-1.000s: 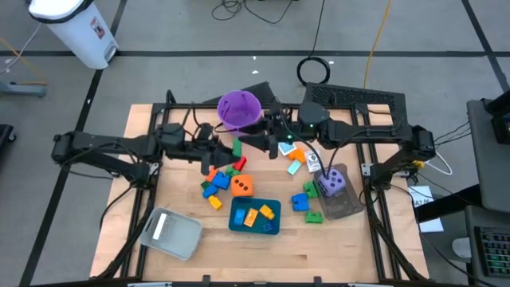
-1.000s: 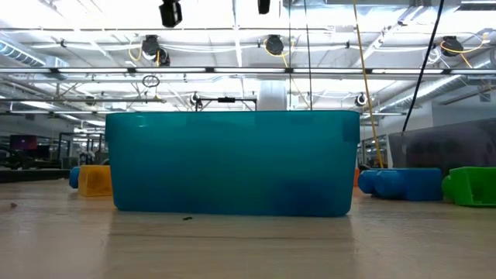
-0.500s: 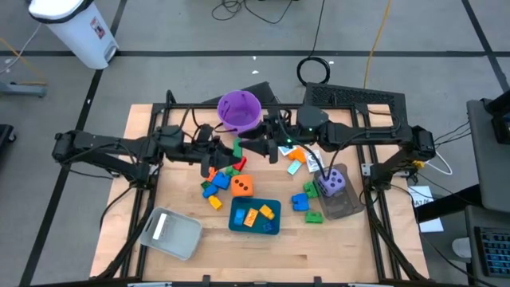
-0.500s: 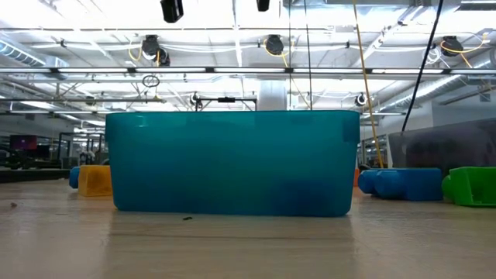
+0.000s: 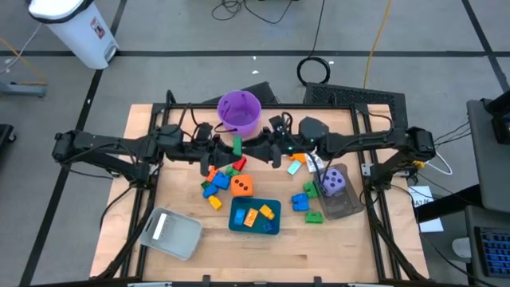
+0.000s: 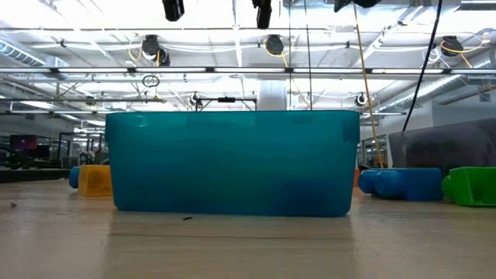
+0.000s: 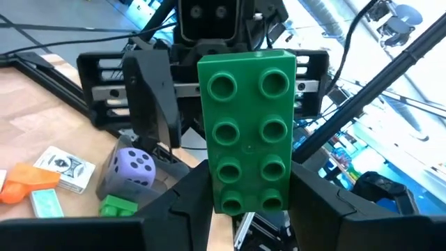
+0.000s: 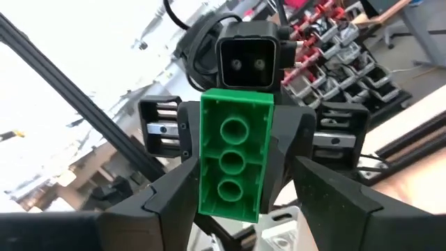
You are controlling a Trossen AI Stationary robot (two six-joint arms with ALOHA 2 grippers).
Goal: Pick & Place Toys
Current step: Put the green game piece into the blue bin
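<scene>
Green brick (image 5: 237,147) held up in the air at table centre, just in front of the purple bucket (image 5: 239,111), long axis upright. Both grippers meet at it: left gripper (image 5: 225,149) from the left, right gripper (image 5: 253,148) from the right. In the left wrist view the green brick (image 7: 248,130) shows its studded face, two rows of four, pinched between that arm's two dark fingers (image 7: 187,200), with the other arm's gripper head right behind it. In the right wrist view the same brick (image 8: 233,157) shows its hollow underside, sitting between the right fingers (image 8: 169,197), left gripper head behind. Right fingers flank the brick closely; actual contact on it, cannot tell.

Below the held brick, on the wood table (image 5: 143,195): a loose pile of red, green and blue bricks (image 5: 225,171), orange die (image 5: 242,186) beside them, a yellow brick (image 5: 215,202) near the front. Teal tray (image 5: 255,216) in front of centre with yellow and orange bricks inside. Purple die (image 5: 333,182) sits in the clear tray (image 5: 343,203) at right; blue brick (image 5: 300,201) and green brick (image 5: 313,216) just left of that tray. Cards (image 5: 311,163) and an orange piece (image 5: 297,155) lie under the right arm. Grey tray (image 5: 171,233) at front left corner.

Low view: teal tray wall (image 6: 232,163) fills the middle, yellow brick (image 6: 94,180) at its left, blue (image 6: 399,184) and green (image 6: 473,187) bricks at right.
</scene>
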